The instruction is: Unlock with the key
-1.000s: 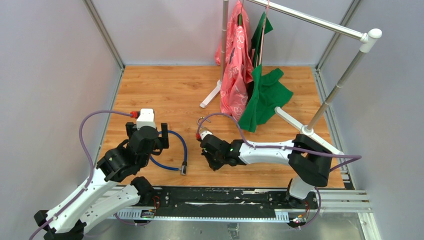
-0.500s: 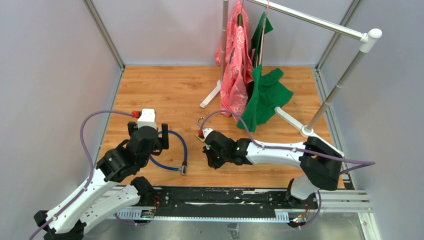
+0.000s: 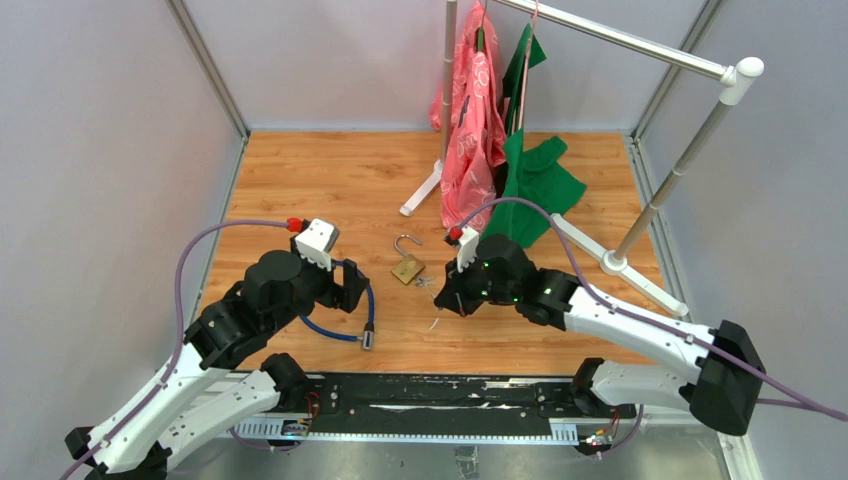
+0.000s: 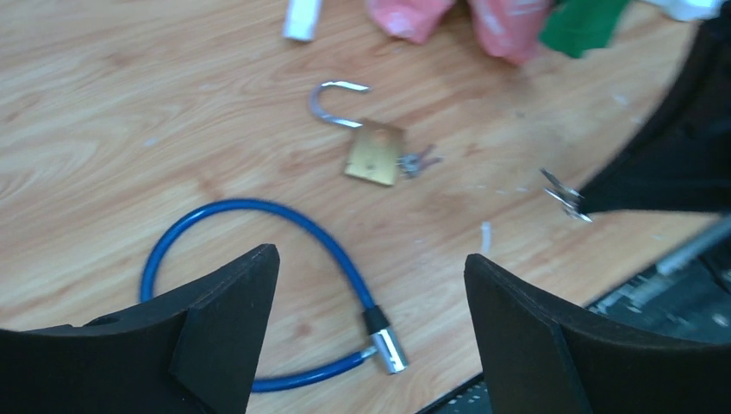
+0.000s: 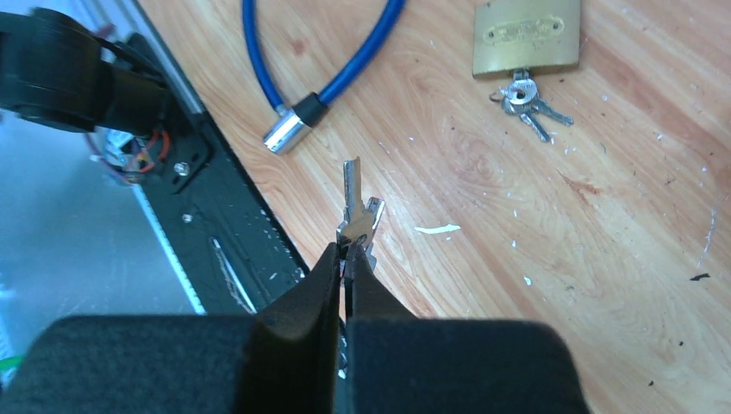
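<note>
A brass padlock (image 3: 405, 269) lies on the wooden floor with its shackle swung open and a bunch of keys (image 3: 425, 282) at its keyhole end. It also shows in the left wrist view (image 4: 376, 153) and the right wrist view (image 5: 526, 34). My right gripper (image 5: 345, 254) is shut on a separate silver key (image 5: 352, 203) and holds it above the floor, to the right of the padlock (image 3: 447, 300). My left gripper (image 4: 371, 336) is open and empty, above a blue cable lock (image 4: 259, 216), left of the padlock (image 3: 348, 288).
The blue cable lock's metal end (image 3: 368, 340) lies near the black base rail (image 3: 450, 390). A clothes rack (image 3: 620, 40) with a pink garment (image 3: 475, 130) and a green garment (image 3: 530, 190) stands at the back. Grey walls enclose the floor.
My right arm has swung up and to the right, off the padlock, which now lies in view with its shackle open. My left gripper has turned right towards the padlock.
</note>
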`<state>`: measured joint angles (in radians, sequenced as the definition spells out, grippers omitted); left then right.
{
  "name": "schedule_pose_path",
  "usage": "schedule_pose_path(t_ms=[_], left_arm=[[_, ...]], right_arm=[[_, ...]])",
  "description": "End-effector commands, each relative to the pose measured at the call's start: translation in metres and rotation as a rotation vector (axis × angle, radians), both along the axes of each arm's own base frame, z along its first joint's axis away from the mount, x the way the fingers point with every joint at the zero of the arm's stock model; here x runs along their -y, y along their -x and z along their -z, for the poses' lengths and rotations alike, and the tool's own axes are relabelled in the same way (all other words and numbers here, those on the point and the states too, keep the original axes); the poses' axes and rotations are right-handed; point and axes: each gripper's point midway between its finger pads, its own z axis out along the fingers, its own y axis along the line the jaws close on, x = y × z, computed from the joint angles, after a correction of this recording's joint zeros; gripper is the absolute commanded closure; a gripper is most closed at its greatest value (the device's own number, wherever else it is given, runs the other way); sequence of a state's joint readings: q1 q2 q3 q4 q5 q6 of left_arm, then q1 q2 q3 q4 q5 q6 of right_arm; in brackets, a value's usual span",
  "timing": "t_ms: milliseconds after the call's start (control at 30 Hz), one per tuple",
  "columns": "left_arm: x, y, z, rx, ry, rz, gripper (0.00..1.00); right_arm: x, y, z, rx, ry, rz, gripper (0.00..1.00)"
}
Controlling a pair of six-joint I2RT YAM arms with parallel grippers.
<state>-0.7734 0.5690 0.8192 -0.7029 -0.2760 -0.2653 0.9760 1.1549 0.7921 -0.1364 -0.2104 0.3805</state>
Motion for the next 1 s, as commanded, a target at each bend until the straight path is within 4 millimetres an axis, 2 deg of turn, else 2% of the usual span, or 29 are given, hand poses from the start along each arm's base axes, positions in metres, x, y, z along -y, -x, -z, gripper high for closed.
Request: schedule_pose_path(t_ms=[0,233,333,633,967], left_arm=[[0.048,0.021,-0.040,0.081,0.123,0.319,0.17],[0.090,0.060,-0.068,0.095,0.215,0.660,0.19],[0.100,0.076,-0.083,0.116,0.251,0.787,0.22],[0.112,0.114,-0.106,0.115,0.311,1.042,0.36],[0.123,0.126,-0.117,0.088,0.382,1.150,0.48]], right_arm=[[0.009,0.011,-0.021,-0.017,-0.099,-0.072,1.00],[0.008,0.042,-0.071,-0.049,-0.288,-0.239,1.00],[0.008,0.056,-0.092,-0.048,-0.353,-0.315,1.00],[0.007,0.089,-0.142,-0.059,-0.513,-0.516,1.00],[0.010,0.112,-0.174,-0.079,-0.612,-0.679,1.00]])
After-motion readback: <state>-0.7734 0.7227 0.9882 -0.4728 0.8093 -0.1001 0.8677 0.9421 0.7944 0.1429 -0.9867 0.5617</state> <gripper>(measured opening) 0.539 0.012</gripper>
